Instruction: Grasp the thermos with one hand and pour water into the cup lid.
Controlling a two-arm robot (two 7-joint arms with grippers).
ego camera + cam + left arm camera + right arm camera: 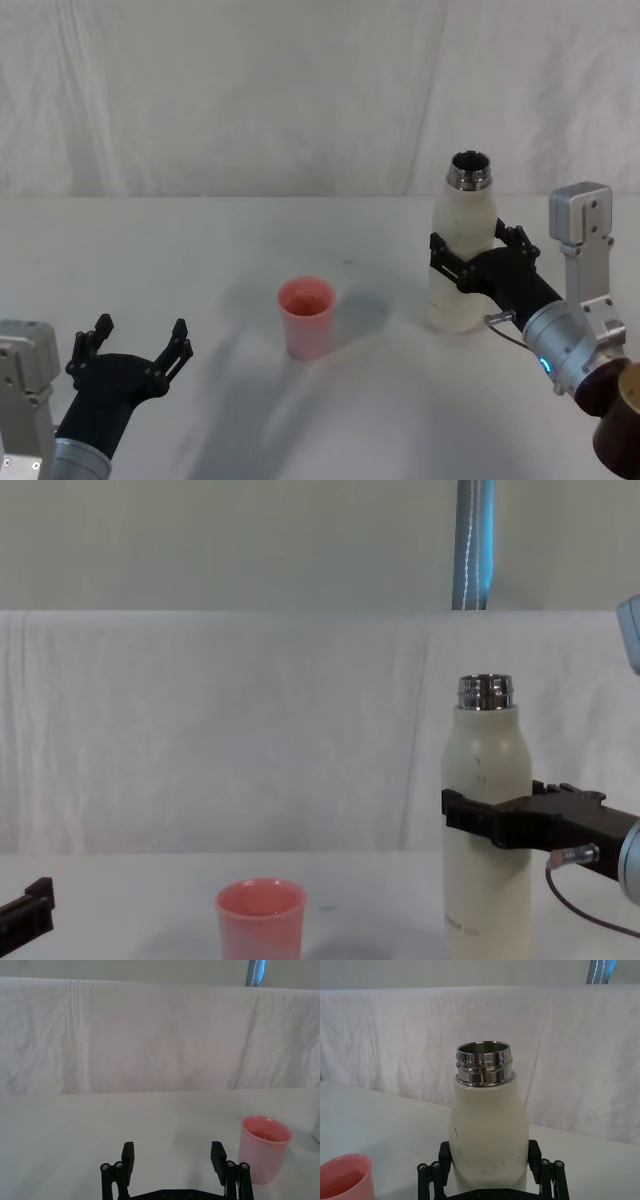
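The thermos (463, 255) is the object of the task, but the scene is read from left to right, starting with the left gripper (136, 345). It is parked low near the table's (200, 240) front left corner, its fingers spread wide with nothing between them.

Near the middle of the table stands the cup lid (306, 316), upright and apart from everything else. Pink-tinted liquid appears to lie in its bottom.

On the right stands the thermos, upright on the table, its steel neck open and uncapped. The right gripper (478, 258) is placed around the bottle's middle, a finger on each side, pressed against or just beside the cream wall. A firm clamp cannot be confirmed.

Several risks are judged from here. If the grip is loose, the smooth, rounded bottle may slip or turn when lifted and tilted. If the tilt is made too fast, water may be thrown past the small cup. The light cup may be knocked over if the steel neck is brought down onto its rim. Overflow is possible, since the cup seems partly filled.

The head view lays out the gap between cup and bottle across the table. The chest view shows most of the bottle's height beside the short cup. The right wrist view shows the fingers flanking the bottle and scuffs on its wall. The left wrist view looks into the cup, where the liquid is seen.
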